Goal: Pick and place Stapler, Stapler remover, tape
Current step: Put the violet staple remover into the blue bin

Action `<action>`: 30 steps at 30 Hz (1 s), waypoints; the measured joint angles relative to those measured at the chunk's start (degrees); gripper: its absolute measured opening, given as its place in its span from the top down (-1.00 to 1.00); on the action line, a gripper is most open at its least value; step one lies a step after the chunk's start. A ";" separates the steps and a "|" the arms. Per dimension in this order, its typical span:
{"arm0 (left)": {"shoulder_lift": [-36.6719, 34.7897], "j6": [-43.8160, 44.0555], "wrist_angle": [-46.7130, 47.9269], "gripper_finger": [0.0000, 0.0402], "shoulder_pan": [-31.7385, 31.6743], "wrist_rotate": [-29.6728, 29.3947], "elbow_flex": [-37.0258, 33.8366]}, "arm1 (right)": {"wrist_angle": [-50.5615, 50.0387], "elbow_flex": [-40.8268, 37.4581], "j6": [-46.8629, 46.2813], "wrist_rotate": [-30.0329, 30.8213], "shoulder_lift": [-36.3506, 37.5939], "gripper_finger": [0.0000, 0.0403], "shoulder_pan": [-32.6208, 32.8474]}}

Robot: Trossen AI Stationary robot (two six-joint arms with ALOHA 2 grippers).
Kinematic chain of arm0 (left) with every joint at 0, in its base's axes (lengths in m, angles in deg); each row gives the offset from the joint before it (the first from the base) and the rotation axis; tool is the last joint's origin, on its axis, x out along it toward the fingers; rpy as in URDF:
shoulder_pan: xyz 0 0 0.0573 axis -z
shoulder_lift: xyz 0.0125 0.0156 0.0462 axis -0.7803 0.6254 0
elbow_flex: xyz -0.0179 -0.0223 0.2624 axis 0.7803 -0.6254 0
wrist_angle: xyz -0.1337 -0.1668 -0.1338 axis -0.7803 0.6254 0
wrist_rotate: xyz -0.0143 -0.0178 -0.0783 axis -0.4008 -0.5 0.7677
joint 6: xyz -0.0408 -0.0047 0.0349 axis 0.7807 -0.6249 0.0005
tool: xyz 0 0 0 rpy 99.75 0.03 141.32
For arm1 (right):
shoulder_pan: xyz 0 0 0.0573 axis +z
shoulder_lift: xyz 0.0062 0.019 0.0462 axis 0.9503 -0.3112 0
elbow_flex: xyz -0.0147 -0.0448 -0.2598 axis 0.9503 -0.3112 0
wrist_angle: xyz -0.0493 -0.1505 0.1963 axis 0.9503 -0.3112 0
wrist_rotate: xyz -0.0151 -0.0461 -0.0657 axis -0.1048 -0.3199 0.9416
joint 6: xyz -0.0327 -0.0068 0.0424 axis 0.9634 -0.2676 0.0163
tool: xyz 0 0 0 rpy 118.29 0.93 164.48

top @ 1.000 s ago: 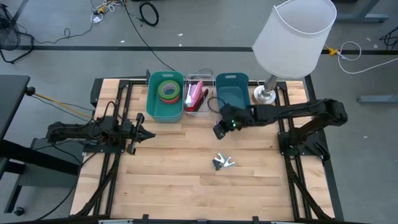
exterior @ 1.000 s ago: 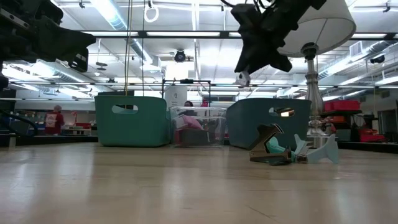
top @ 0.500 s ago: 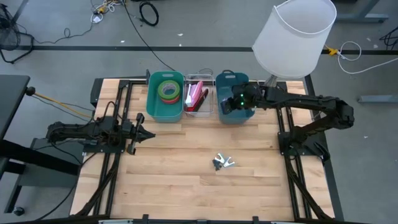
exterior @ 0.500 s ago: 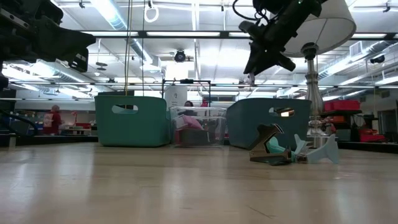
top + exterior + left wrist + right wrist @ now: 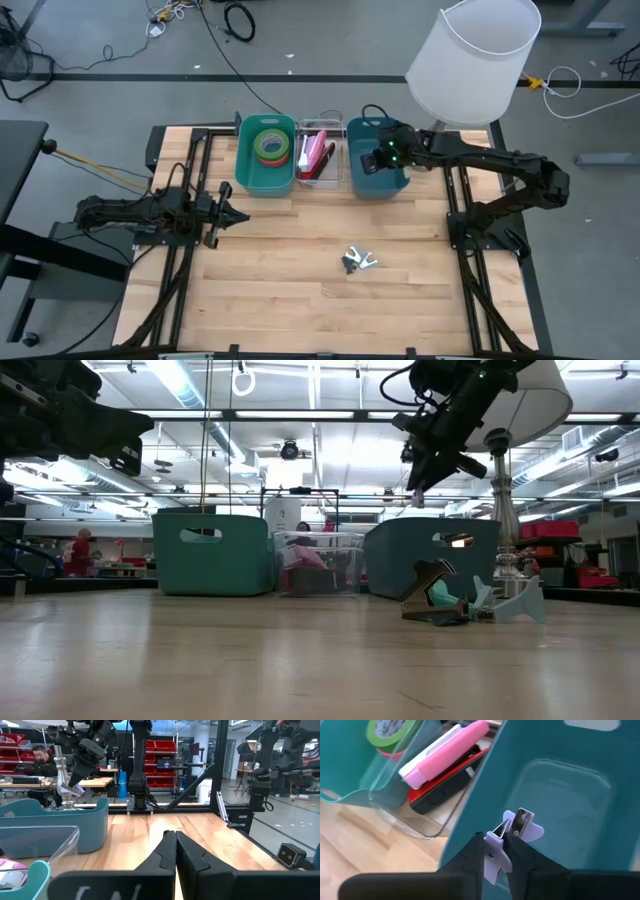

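My right gripper (image 5: 370,163) hangs over the blue bin (image 5: 392,182), shut on a lavender staple remover (image 5: 514,831); in the right wrist view the bin's floor (image 5: 570,795) lies beneath it. More staple removers (image 5: 358,260) lie on the bare wood near the table's middle and also show in the low view (image 5: 440,600). The green bin (image 5: 250,170) holds tape rolls (image 5: 269,145). A pink and a red stapler (image 5: 316,155) lie in the clear bin. My left gripper (image 5: 175,845) waits shut at the table's left side (image 5: 232,215). My right gripper pinches the staple remover by its lavender plastic grip (image 5: 492,857) between the two fingers (image 5: 472,852). The remover's metal claw end (image 5: 521,819) sticks out past the fingertips. It comes from above, slanting down, and the remover is lifted clear over the inside of the blue bin.
A lamp with a wide white shade (image 5: 472,55) stands on its metal base (image 5: 424,152) at the far right, close beside the blue bin and my right arm. Three bins line the far edge. Bare wood (image 5: 300,300) stretches across the near half.
My right gripper, shut on the lavender staple remover, has moved from above the table in front of the blue bin toward the far edge and now stands over the bin's inside. The removers on the table have stayed put.
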 joint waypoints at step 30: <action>0.00 0.01 0.00 0.99 0.00 0.00 -0.01 | -1.26 -0.04 -2.96 2.55 -9.52 0.71 -4.36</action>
